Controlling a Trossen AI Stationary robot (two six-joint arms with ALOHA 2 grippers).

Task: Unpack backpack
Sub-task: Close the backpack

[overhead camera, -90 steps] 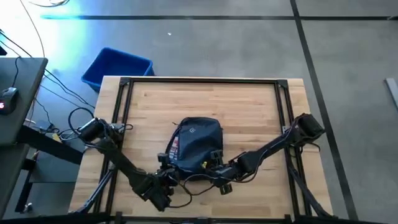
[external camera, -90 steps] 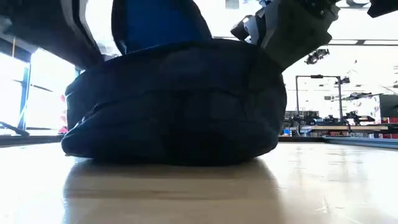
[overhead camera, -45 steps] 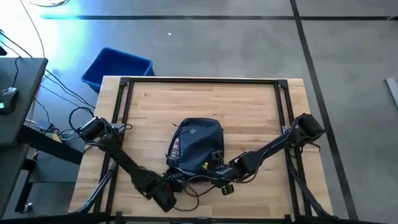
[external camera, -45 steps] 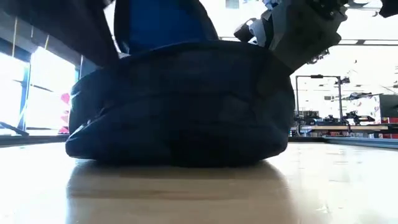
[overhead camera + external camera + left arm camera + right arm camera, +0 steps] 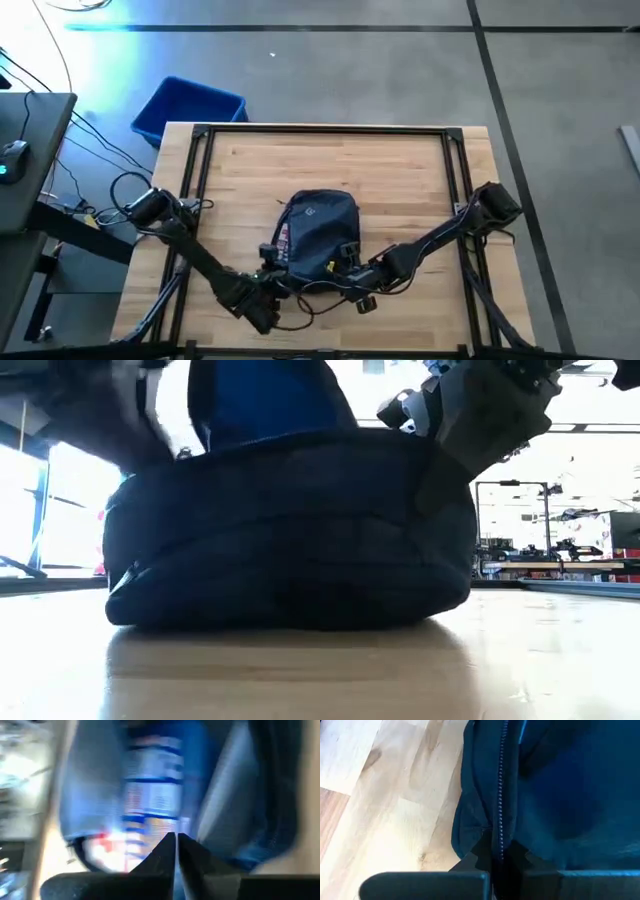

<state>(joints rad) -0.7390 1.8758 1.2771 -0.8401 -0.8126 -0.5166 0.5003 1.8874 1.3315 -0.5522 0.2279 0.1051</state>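
Gripping the backpack (image 5: pixel 322 230) zipper edge with your right claw (image 5: pixel 496 851), left claw (image 5: pixel 176 840) clenched at its opening, backpack sitting on the counter (image 5: pixel 400 180).

High view: we look straight down on the whole pale wooden table (image 5: pixel 400 170).
Low view: we sit at tabletop level, close against the soft dark navy fabric backpack (image 5: pixel 290 530).
Wrist views: both press near that backpack from about 6 o'clock.

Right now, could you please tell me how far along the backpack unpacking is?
Early. Done: the backpack lies on the table, opened, a printed package showing inside. In hand: the right claw pinches the zipper edge; the left claw, shut, is at the opening. Left: nothing lies unpacked yet.
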